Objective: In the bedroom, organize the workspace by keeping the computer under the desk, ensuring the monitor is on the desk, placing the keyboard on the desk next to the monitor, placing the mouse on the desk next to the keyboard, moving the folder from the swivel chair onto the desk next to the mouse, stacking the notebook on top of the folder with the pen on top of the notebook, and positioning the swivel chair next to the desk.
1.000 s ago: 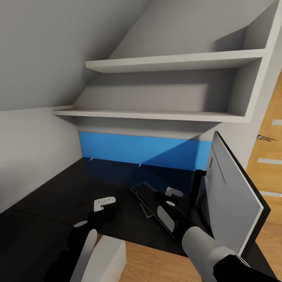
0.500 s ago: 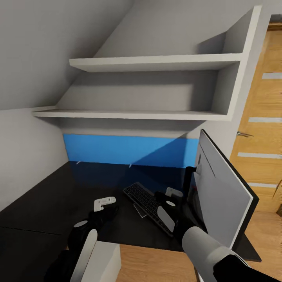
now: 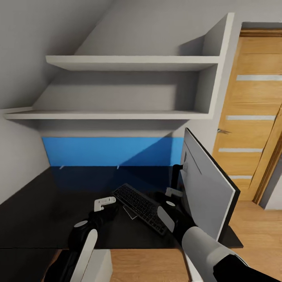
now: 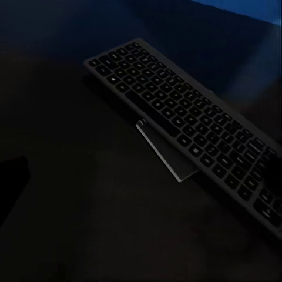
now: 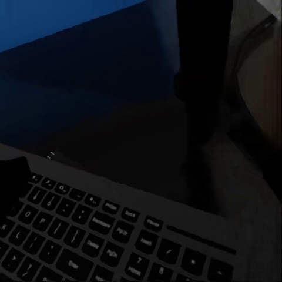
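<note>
Your head view is swinging right, revealing the door (image 3: 250, 117); keyboard (image 3: 140, 202) lying beside monitor (image 3: 205, 188) on desk (image 3: 43, 207), both grippers' jaws unreadable.

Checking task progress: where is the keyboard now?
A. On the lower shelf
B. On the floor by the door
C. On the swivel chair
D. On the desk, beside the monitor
D: the keyboard lies on the black desk, just left of the monitor.

Two white wall shelves (image 3: 129, 62) above a blue panel (image 3: 113, 150); wooden door (image 3: 250, 113) at right
</note>
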{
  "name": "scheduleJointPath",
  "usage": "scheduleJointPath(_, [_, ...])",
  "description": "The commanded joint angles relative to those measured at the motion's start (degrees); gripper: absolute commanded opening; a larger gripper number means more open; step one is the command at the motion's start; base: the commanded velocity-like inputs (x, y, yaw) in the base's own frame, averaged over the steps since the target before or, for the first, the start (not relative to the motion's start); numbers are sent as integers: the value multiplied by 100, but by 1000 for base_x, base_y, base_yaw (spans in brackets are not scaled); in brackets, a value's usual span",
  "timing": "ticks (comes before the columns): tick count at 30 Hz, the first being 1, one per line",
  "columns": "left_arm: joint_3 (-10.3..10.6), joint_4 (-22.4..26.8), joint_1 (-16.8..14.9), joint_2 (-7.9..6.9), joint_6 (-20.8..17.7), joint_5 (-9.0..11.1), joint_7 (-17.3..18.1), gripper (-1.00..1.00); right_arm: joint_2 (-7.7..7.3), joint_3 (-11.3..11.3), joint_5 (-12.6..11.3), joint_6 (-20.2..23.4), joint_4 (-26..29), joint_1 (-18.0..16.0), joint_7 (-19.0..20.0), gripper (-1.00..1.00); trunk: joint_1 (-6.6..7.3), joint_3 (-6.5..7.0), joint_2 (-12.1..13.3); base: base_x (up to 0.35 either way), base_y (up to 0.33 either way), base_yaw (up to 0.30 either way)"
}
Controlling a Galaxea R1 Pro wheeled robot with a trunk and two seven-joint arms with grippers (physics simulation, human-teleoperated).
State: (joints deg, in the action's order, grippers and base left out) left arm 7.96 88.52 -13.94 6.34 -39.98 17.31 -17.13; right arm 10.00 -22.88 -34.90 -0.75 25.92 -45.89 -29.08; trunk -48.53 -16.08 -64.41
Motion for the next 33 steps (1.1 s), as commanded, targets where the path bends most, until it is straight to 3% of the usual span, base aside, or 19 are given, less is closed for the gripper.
scheduleJointPath(1, [4, 8, -4, -1, -16, 62, -53, 100, 0, -31, -34, -7, -2, -7, -37, 100, 0, -8, -5, 0, 7, -178])
scheduleJointPath(17, [12, 8, -4, -1, -10, 62, -53, 100, 0, -66, -17, -19, -5, 0, 4, 100, 0, -8, -5, 0, 88, -31])
scheduleJointPath(21, [33, 104, -4, 73, -13, 196, -42, 100, -12, -196, -148, 111, 21, -4, 133, 100, 0, -8, -5, 0, 0, 0])
scheduleJointPath(33, [22, 78, -4, 121, -10, 83, -39, 100, -6, -93, 42, -35, 23, -7, -55, 100, 0, -8, -5, 0, 0, 0])
